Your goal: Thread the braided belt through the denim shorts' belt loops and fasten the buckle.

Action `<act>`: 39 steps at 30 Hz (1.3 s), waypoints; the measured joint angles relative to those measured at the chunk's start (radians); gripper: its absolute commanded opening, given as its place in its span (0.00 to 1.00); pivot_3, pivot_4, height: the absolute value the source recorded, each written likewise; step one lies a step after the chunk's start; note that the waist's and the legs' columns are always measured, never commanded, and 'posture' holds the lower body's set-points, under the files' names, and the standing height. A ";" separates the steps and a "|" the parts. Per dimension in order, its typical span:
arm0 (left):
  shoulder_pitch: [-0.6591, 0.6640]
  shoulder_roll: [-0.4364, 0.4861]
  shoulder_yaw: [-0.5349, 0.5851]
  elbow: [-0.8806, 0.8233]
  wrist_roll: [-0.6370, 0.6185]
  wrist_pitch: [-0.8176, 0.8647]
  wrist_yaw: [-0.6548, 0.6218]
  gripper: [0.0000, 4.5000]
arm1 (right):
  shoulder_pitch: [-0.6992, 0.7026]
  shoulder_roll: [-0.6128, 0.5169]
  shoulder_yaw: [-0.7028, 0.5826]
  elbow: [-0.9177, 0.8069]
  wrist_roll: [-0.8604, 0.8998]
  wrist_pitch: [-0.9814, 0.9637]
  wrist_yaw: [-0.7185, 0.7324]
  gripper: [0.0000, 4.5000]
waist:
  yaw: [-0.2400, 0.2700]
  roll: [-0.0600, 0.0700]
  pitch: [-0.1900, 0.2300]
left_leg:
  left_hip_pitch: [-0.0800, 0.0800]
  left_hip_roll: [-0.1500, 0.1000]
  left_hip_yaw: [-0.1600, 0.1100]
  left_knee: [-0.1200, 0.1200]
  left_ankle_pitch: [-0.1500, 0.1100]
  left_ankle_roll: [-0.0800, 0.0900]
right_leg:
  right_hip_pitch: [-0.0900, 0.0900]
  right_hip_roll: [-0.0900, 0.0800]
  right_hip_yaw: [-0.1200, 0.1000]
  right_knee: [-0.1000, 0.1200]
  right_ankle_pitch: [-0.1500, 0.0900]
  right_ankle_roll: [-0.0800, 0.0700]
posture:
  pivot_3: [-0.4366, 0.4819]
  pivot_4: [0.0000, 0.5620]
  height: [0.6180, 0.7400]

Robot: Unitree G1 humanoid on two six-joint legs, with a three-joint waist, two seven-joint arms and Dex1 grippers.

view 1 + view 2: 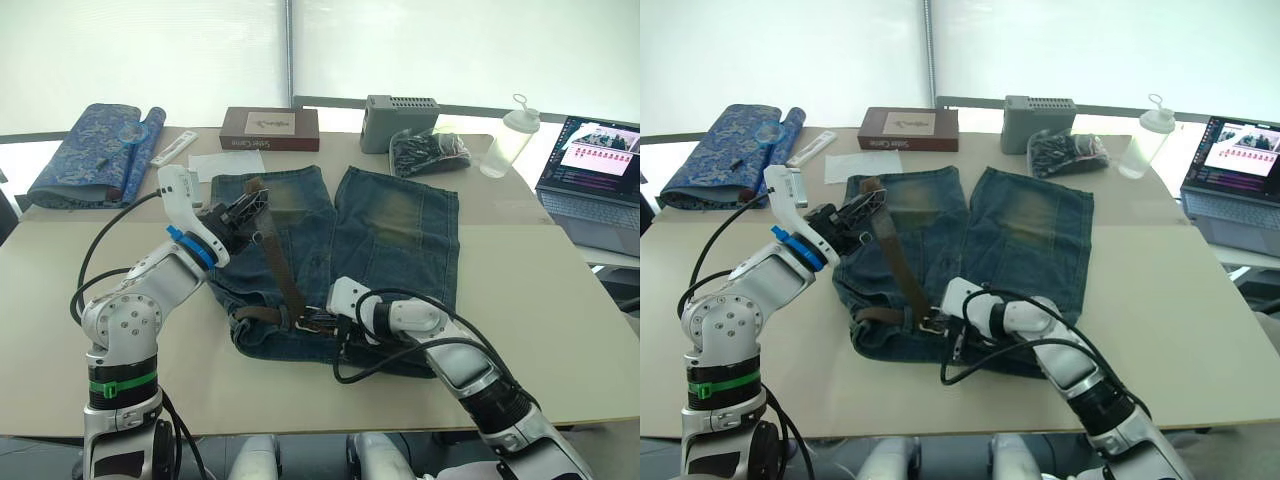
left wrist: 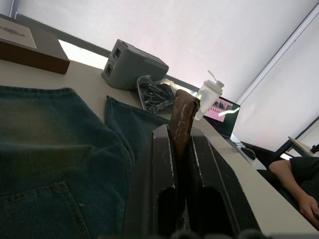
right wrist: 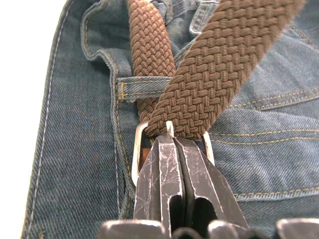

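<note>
Denim shorts (image 1: 340, 265) are lying flat on the bench (image 1: 560, 300), waistband toward the robot, so the belt loops (image 3: 141, 88) face the arms. Left gripper (image 2: 180, 149) is pinching the braided belt (image 1: 283, 270) by its free tail, fingers narrow on the strap, lifting it taut over the left leg. Right gripper (image 3: 174, 144) is pressing closed fingers at the buckle (image 3: 141, 149), probably pinning the silver frame. Strap is a coarse brown weave and is passing under one loop; denim is faded and stitched.
</note>
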 measured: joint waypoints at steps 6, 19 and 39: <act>0.000 0.000 0.001 0.001 0.003 0.000 -0.006 0.00 | 0.001 -0.003 -0.005 0.000 0.008 0.017 0.003 0.01 | 0.003 0.000 0.000 | 0.000 0.000 0.000 0.000 0.001 -0.001 | 0.000 0.000 0.000 0.000 0.000 0.000 | 0.48 0.27 0.82; -0.021 0.000 -0.019 0.003 0.007 0.007 -0.029 0.00 | -0.062 -0.006 0.050 0.029 -0.039 0.068 0.027 0.01 | 0.000 0.000 0.000 | 0.008 0.000 0.000 0.000 0.002 -0.001 | 0.008 0.000 0.000 -0.001 -0.002 -0.007 | 0.48 0.27 0.82; -0.079 -0.156 -0.157 -0.034 0.049 0.043 -0.009 0.00 | -0.099 0.049 0.069 0.062 -0.041 0.161 0.026 0.01 | -0.020 -0.001 -0.002 | 0.018 0.000 -0.001 -0.005 0.001 -0.001 | 0.014 0.001 0.000 -0.001 -0.003 -0.008 | 0.48 0.27 0.82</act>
